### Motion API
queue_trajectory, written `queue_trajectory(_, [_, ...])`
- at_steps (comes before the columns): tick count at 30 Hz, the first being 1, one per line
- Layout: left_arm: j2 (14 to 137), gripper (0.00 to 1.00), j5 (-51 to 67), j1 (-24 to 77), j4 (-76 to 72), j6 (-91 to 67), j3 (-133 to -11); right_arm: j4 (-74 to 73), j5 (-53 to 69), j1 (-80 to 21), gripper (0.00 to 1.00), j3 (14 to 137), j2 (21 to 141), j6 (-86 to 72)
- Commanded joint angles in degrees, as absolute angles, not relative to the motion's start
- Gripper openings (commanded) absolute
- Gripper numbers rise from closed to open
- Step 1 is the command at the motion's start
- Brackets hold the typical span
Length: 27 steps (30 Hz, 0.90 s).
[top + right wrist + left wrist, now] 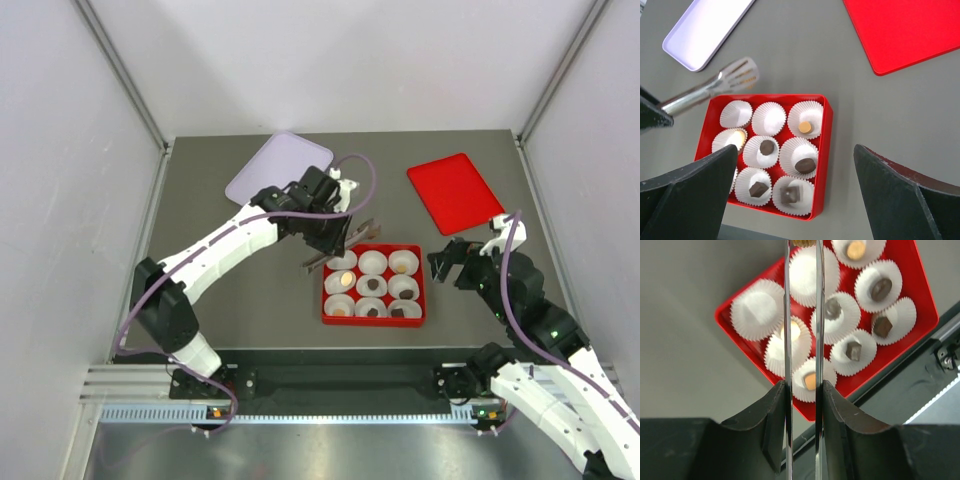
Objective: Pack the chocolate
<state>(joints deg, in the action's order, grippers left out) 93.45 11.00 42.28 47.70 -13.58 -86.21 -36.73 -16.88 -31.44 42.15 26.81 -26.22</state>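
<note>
Lavender tray (280, 165) far left on the table (222, 315). Left gripper (335, 235) just right of it, fingers (772, 410) clamped on metal tongs (340, 248). The two blades are pinched close together, and the slotted tip (740, 72) sits just past the far left corner of the box. Cannot tell if the tip holds anything.

Red box (373, 321) is at centre with nine white cups (373, 262) in a three-by-three grid. The chocolate (373, 285) is in seven of the cups, one piece each. Tan or orange pieces are in the left column's middle and near cups and in the far right cup. Dark pieces are in the other four middle and near cups. The far left and far middle cups have none.

Right gripper (455, 262) is just right of the box, jaws spread wide, holding nothing. Red lid (455, 192) lies flat beyond it, apart from the box.
</note>
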Motion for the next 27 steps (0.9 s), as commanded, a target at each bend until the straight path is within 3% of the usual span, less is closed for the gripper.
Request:
queue_trajectory(1, [89.83, 0.33, 12.56, 44.38, 46.41, -13.89, -84.38, -36.03, -17.84, -30.94, 1.0, 45.18, 27.33, -26.63])
queue_trajectory(27, [91.93, 0.34, 11.25, 47.02, 45.97, -13.54, -81.48, -35.95, -19.25, -30.94, 1.0, 43.59, 25.93, -25.49])
